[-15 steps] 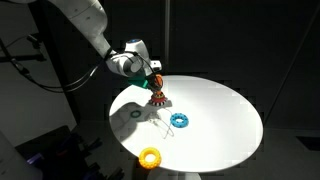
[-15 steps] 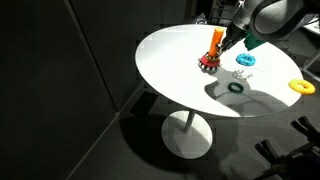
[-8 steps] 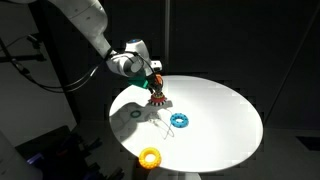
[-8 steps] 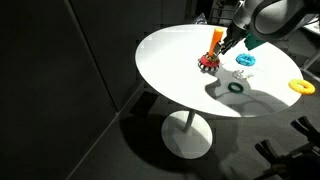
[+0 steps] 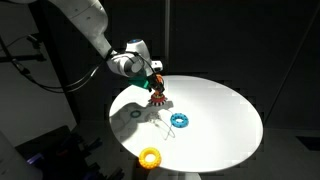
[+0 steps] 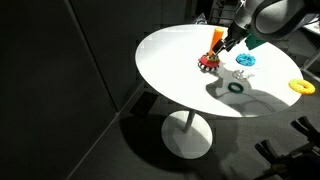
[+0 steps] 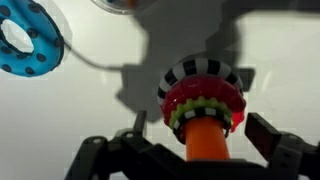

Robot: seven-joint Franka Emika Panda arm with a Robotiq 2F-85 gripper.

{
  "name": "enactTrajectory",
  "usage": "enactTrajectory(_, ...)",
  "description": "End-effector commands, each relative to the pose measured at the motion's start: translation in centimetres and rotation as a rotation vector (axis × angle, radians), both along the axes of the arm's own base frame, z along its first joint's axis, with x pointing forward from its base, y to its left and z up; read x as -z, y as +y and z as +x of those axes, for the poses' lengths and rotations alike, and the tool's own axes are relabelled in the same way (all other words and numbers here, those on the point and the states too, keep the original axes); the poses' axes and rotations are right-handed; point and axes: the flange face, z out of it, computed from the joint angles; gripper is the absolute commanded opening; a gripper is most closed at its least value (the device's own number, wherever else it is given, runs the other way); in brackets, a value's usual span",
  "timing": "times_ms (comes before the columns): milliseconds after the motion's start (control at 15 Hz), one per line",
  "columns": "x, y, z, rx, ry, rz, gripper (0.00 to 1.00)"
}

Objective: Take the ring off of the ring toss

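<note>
The red ring (image 7: 205,98) with its notched edge sits low on the orange ring toss peg (image 7: 208,145), above a black-and-white striped base. In both exterior views the ring (image 5: 159,99) (image 6: 207,61) lies at the foot of the peg (image 6: 217,38) on the white round table (image 5: 215,115) (image 6: 180,65). My gripper (image 7: 203,130) (image 5: 154,86) (image 6: 228,40) is open, one finger on each side of the peg's upper part. The right finger (image 7: 272,140) stands apart from the ring.
A blue notched ring (image 7: 25,40) (image 5: 179,120) (image 6: 244,61) lies on the table near the peg. A yellow-orange ring (image 5: 150,157) (image 6: 299,86) lies close to the table's edge. A dark ring shape (image 6: 236,87) shows on the tabletop. Dark surroundings circle the table.
The fingers have spread apart around the peg. The arm, peg and rings have stayed where they were.
</note>
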Motion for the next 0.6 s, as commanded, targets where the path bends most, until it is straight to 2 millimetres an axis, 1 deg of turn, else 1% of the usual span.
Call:
enactTrajectory(0, -0.1, -0.2, 0.7, 0.008, -0.026, -0.017, 1.0)
enactTrajectory(200, 0.2, -0.4, 0.9, 0.011, -0.026, -0.017, 1.0)
enactTrajectory(533, 1.0, -0.1, 1.2, 0.003, -0.025, -0.011, 1.0)
